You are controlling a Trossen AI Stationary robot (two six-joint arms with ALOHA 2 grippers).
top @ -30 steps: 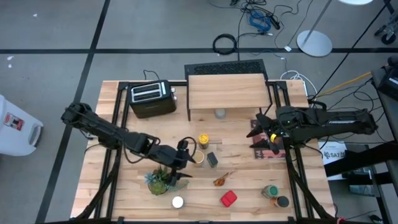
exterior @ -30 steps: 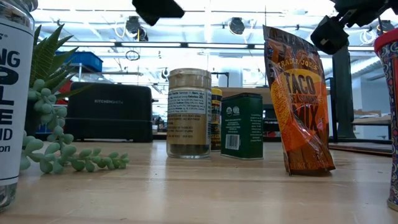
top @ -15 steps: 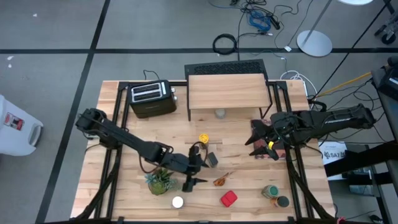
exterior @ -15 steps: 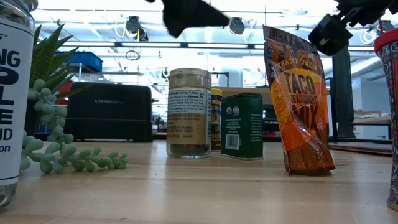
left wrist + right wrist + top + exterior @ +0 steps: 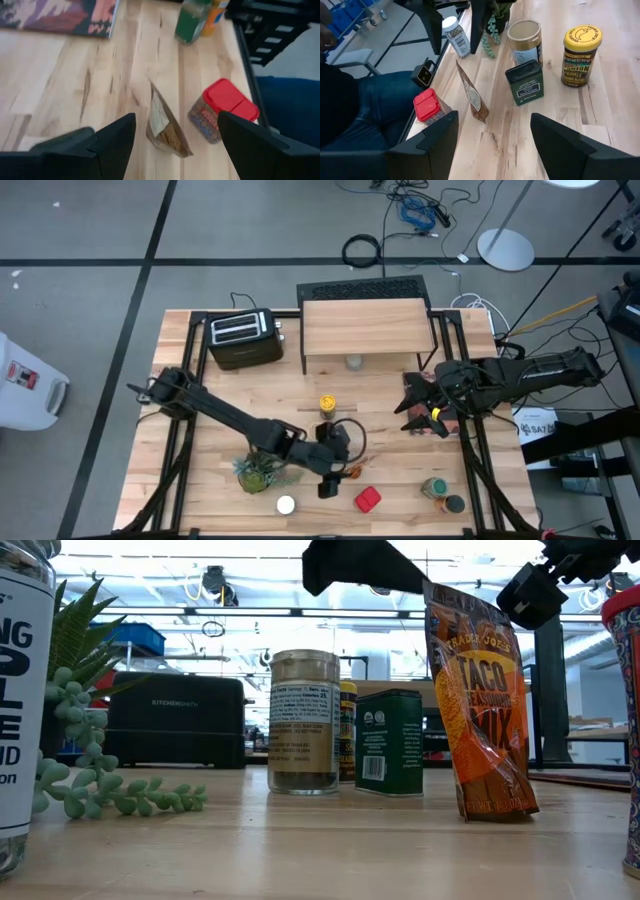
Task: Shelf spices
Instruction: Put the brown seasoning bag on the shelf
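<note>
High view: left gripper (image 5: 330,476) hangs over the front middle of the bench (image 5: 200,500), jaws apart and empty, above the standing taco-mix pouch (image 5: 355,469) with the red-lidded jar (image 5: 367,499) just beside it. Right gripper (image 5: 412,402) waits at the bench's right side, jaws apart, holding nothing. The shelf (image 5: 366,328) stands at the back, beside the toaster (image 5: 243,337). Yellow-lidded jar (image 5: 327,402) and dark square tin (image 5: 525,82) sit mid-bench; white-capped shaker (image 5: 286,504) is at the front edge.
</note>
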